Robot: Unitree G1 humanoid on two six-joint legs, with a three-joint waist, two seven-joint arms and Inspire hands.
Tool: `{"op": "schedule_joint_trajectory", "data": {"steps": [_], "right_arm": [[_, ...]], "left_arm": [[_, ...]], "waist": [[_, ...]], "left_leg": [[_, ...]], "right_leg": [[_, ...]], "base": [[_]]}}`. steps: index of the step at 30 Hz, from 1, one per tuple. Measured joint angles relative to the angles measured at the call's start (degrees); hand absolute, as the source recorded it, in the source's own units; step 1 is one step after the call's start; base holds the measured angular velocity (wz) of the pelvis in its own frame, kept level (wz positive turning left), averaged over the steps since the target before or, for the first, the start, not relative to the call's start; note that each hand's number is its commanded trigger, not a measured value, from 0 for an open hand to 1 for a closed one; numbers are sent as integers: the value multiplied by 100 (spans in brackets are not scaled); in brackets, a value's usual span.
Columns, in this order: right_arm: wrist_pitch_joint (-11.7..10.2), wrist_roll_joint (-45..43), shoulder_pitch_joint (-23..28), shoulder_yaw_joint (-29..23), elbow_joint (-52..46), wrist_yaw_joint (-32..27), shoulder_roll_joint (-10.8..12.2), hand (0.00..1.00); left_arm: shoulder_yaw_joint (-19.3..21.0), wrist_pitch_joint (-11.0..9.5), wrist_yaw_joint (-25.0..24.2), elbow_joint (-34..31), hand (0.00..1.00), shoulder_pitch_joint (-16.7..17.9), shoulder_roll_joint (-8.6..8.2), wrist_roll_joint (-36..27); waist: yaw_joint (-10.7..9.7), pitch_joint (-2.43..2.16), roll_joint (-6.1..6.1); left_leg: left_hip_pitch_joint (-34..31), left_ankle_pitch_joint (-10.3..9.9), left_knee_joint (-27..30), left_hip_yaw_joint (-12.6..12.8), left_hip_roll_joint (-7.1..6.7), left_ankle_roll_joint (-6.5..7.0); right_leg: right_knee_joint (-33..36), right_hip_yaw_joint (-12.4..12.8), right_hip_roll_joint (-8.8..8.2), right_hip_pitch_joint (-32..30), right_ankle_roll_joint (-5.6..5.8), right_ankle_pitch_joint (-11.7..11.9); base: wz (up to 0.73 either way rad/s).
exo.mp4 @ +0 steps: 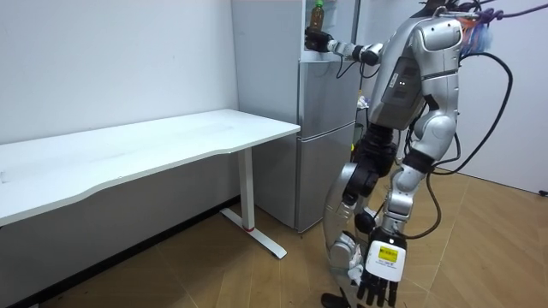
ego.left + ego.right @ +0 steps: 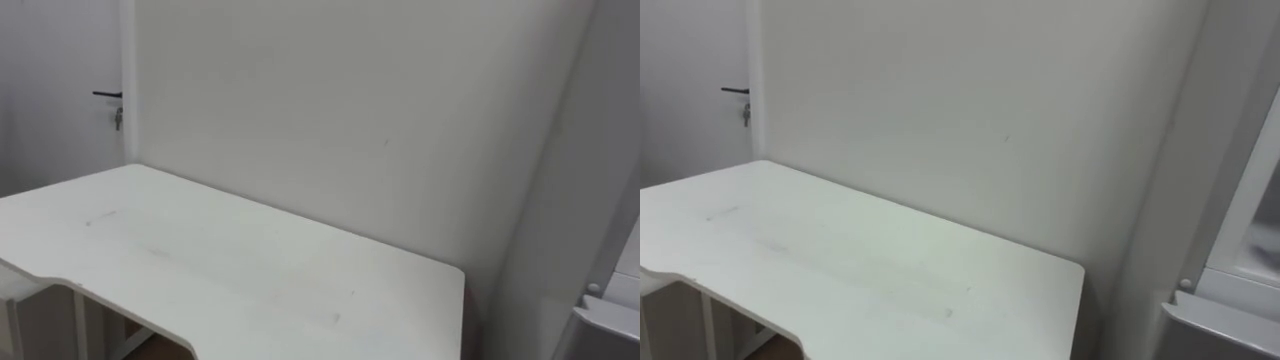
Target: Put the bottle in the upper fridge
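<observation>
I see the robot standing just beside the grey fridge (image 1: 325, 137), which is at the room view's right of the white table (image 1: 171, 141). Its right hand (image 1: 315, 40) is raised at the fridge's upper part, with fingers closed around the bottle (image 1: 317, 12), which stands upright. The left hand (image 1: 381, 278) hangs low, fingers relaxed.

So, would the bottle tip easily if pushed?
Probably: the bottle looks tall and narrow, so a nudge could topple it. Its yellowish body suggests liquid inside, so likely some weight. The right hand holds it low, so its top may sway.
</observation>
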Motion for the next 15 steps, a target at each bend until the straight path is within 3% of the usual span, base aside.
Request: {"op": "schedule_joint_trajectory", "data": {"steps": [10, 15], "right_arm": [[24, -363, -75, 99, 33, -224, -8, 0], [199, -348, -213, 112, 77, -482, -35, 0]], "left_arm": [[306, 35, 0, -168, 0, 27, 7, 12], [391, 134, -1, -207, 0, 58, 88, 9]], "waist": [[84, 18, -87], [134, 20, -190]], "left_leg": [[-109, 28, 8, 8, -5, -11], [-347, 85, 58, 1, 34, -32]], "right_leg": [[-8, -1, 26, -101, -29, 28], [0, 43, 75, -327, -74, 79]], "base": [[-1], [0]]}}
